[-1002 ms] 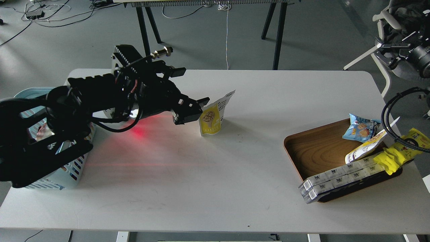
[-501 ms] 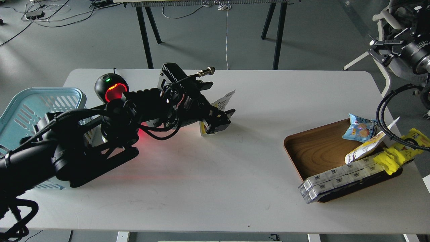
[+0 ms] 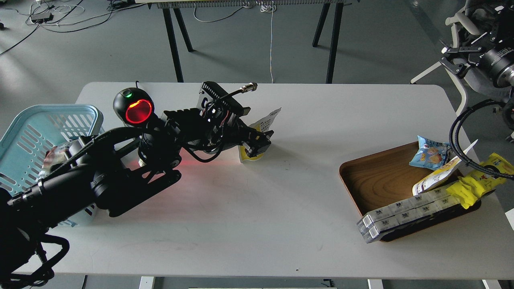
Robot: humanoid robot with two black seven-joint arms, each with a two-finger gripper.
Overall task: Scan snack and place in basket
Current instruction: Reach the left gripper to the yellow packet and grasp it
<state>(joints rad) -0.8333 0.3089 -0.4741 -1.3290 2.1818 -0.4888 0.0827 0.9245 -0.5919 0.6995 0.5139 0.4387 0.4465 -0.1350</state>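
Note:
The snack (image 3: 268,120), a pouch with a white top and yellow lower part, stands upright on the white table (image 3: 281,208) at centre. My left gripper (image 3: 262,142) reaches in from the left and its dark jaws straddle the pouch's middle, one on each side; whether they press on it is hidden. The light blue basket (image 3: 24,132) stands at the table's left edge, partly behind my left arm. My right gripper (image 3: 445,56) hangs off the table at the upper right with its fingers spread, holding nothing.
A black scanner (image 3: 138,110) with a glowing red window stands behind my left arm. A brown wooden tray (image 3: 377,180) at the right holds a blue packet (image 3: 430,153), a yellow crinkled bag (image 3: 478,180), another pouch and long white boxes (image 3: 405,212).
My left arm moved down to the pouch and brought its jaws around it. The scanner came into view. The pouch has not moved.

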